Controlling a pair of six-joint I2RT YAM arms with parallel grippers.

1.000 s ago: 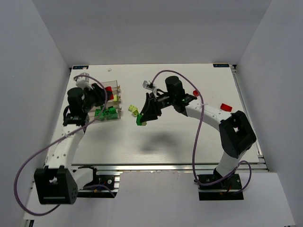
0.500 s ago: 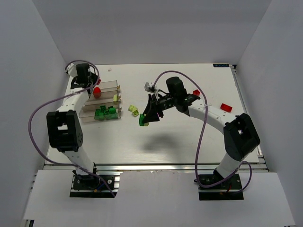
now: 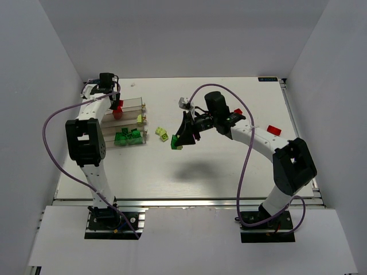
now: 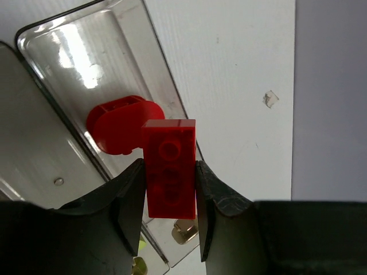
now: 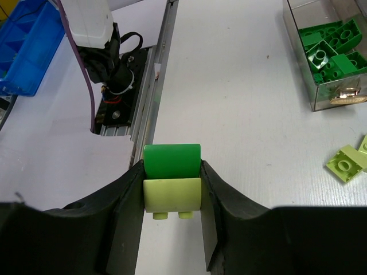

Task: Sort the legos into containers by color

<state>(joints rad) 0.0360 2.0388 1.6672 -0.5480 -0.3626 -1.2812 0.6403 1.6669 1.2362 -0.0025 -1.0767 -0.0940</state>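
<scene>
Reading from the left in the top view, the tray (image 3: 131, 102) sits at the table's (image 3: 189, 172) 9 o'clock. The left gripper (image 4: 170, 189) hangs over its 12 o'clock compartment, jaws clamped on a red brick (image 4: 169, 154). A rounded red piece (image 4: 117, 123) already lies in that compartment, at the brick's 10 o'clock in the wrist view. The step in hand looks like the red drop-off. The brick seems to hang over the compartment's wall, so the next move probably calls for a small nudge inward before the jaws part.

The green bricks (image 3: 128, 137) fill the 6 o'clock compartment, and two loose lime bricks (image 3: 162, 133) lie just off the tray at its 3 o'clock.

Near the table's centre the right gripper (image 5: 171, 197) is held clear of the surface, jaws closed on a green-and-lime stack (image 5: 172, 162). Being two colours joined, it likely needs pulling apart before either half can be sorted. A white piece (image 3: 184, 103) lies at its 12 o'clock, and two red bricks (image 3: 274, 130) wait at the table's 3 o'clock.

A second ago the left arm was held higher, with its gripper over the tray's middle. It has since come down and reached to the far end. The right arm has barely shifted.
</scene>
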